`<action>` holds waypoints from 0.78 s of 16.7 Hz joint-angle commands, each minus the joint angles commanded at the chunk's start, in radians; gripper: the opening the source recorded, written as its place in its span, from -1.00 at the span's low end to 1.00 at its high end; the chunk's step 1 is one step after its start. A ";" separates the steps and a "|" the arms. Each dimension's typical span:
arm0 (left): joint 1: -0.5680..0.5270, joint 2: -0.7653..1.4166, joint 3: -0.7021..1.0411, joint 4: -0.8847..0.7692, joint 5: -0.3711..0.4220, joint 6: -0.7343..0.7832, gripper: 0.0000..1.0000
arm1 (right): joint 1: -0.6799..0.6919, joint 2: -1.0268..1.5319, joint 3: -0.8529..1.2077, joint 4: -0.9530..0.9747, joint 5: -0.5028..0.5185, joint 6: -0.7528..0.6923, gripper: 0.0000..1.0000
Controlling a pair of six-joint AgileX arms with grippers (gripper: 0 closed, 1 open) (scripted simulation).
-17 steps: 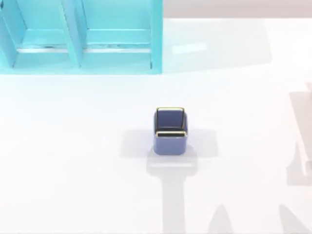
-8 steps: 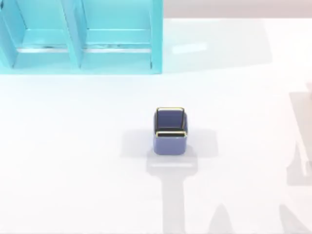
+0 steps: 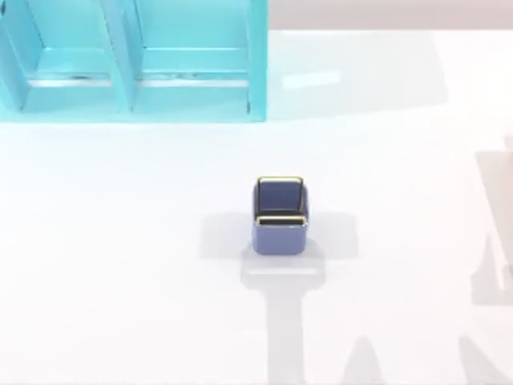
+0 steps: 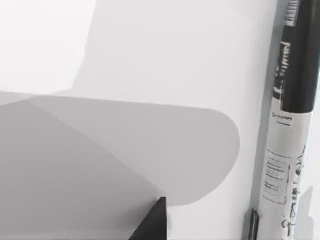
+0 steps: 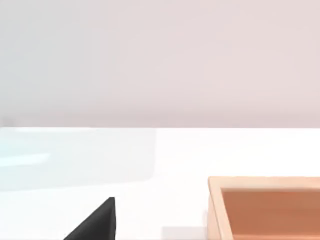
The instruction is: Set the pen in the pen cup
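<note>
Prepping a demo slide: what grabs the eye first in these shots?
The periwinkle pen cup with its gold rim, standing alone mid-table in the top view, with the large turquoise shelf unit at the table's far left. In the left wrist view, the black-and-white pen lies flat on the white table; the right wrist view catches an orange wooden box.

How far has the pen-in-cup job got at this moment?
Nothing looks done yet. The pen cup stands upright mid-table in the top view, with no pen in it. The pen, black and white, lies on the table in the left wrist view, not gripped; a dark fingertip of the left gripper shows near it. Grasping, carrying and dropping the pen into the cup all remain.
</note>
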 joint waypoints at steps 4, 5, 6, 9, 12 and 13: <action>0.000 0.000 0.000 0.000 0.000 0.000 0.55 | 0.000 0.000 0.000 0.000 0.000 0.000 1.00; 0.000 0.000 0.000 0.000 0.000 0.000 0.40 | 0.000 0.000 0.000 0.000 0.000 0.000 1.00; 0.000 0.000 0.000 0.000 0.000 0.000 0.25 | 0.000 0.000 0.000 0.000 0.000 0.000 1.00; 0.000 0.000 0.000 0.000 0.000 0.000 -0.21 | 0.000 0.000 0.000 0.000 0.000 0.000 1.00; 0.000 0.000 0.000 0.000 0.000 0.000 -0.66 | 0.000 0.000 0.000 0.000 0.000 0.000 1.00; 0.000 0.000 0.000 0.000 0.000 0.000 -0.81 | 0.000 0.000 0.000 0.000 0.000 0.000 1.00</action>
